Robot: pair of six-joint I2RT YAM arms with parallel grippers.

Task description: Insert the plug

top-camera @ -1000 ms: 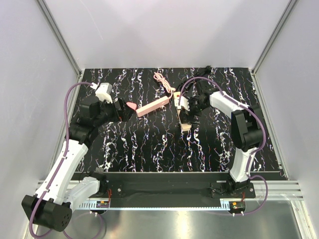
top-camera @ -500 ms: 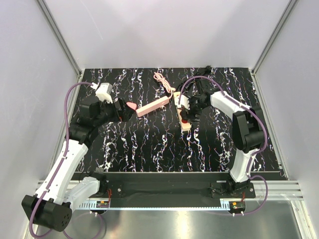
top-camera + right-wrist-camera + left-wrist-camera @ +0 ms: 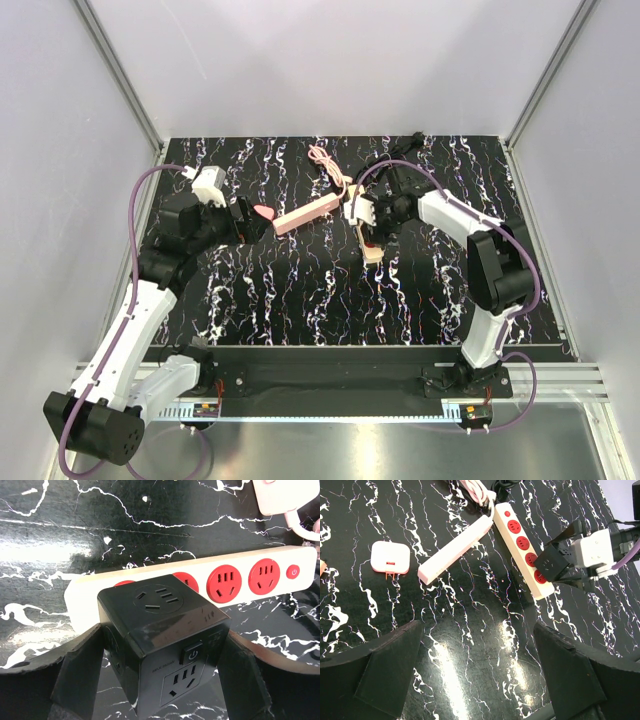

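The black cube plug (image 3: pixel 162 625) hangs tilted just above the white power strip (image 3: pixel 240 582), over the red sockets at the end away from its switch. I hold it clamped in the right gripper (image 3: pixel 375 215), probably to line it up with a socket. Well left of the strip, my left gripper (image 3: pixel 243 218) hovers with jaws wide and empty, out of the way.
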